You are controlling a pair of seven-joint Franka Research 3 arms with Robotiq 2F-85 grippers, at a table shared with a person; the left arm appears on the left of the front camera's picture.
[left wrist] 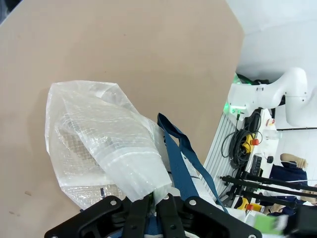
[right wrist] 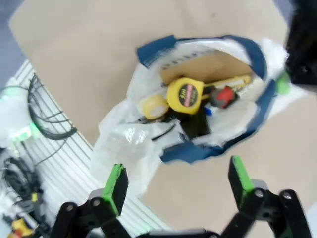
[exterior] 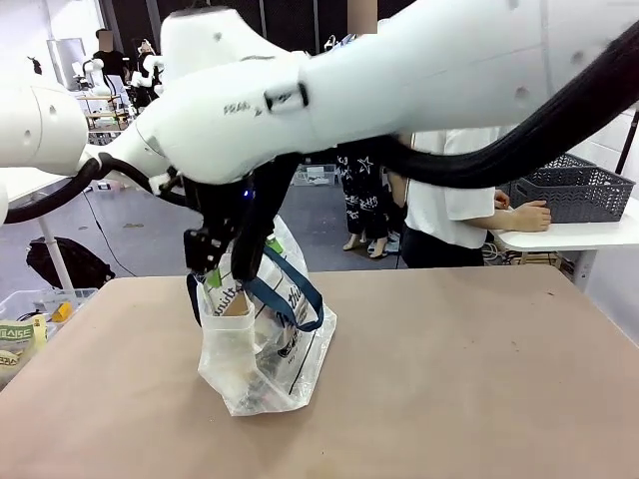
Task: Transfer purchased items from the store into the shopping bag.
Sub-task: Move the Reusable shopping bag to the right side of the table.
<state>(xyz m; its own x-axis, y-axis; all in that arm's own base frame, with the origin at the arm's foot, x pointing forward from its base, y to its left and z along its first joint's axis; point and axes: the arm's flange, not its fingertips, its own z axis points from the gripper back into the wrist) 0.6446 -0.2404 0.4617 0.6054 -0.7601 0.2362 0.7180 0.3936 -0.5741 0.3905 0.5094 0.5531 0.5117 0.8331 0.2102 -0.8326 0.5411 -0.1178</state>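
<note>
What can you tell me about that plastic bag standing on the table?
The shopping bag is thin, crinkly, whitish see-through plastic with dark print and navy strap handles. It stands upright on the brown table, mouth open. Inside lie a yellow tape measure, a smaller yellow thing, something red and black, and brown cardboard. The left gripper pinches its rim; the right gripper hovers open above it.

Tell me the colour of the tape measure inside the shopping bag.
Yellow, with a dark centre label; the tape measure shows best in the right wrist view.
</note>
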